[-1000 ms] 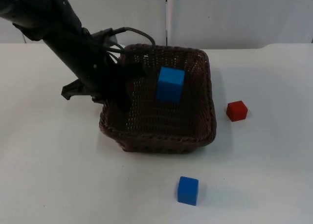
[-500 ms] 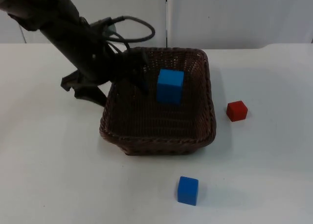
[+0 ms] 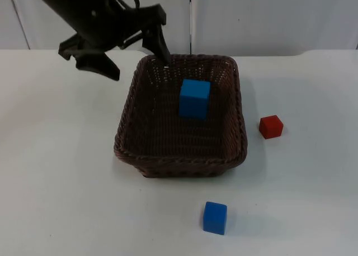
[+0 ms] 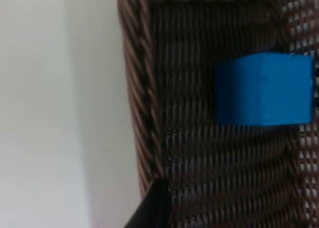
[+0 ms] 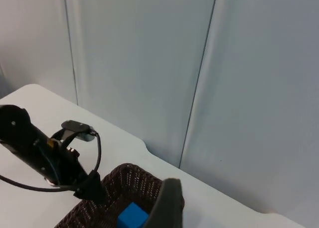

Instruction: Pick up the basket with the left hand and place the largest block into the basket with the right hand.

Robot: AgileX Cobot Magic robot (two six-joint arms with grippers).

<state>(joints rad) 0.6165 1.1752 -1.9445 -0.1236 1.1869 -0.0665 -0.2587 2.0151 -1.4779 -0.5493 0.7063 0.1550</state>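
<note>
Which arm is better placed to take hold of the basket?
Left. The left gripper, open, hovers at the basket's far-left rim corner; the right arm waits, off the near right side.

Basket sits mid-table with the largest block inside, toward its far wall. Smallest block lies right of the basket; mid-sized block lies nearer the front edge.

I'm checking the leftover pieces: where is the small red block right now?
In the top view the small red cube block sits on the white table, just right of the brown wicker basket, apart from it, with the smaller blue block nearer the camera.
</note>
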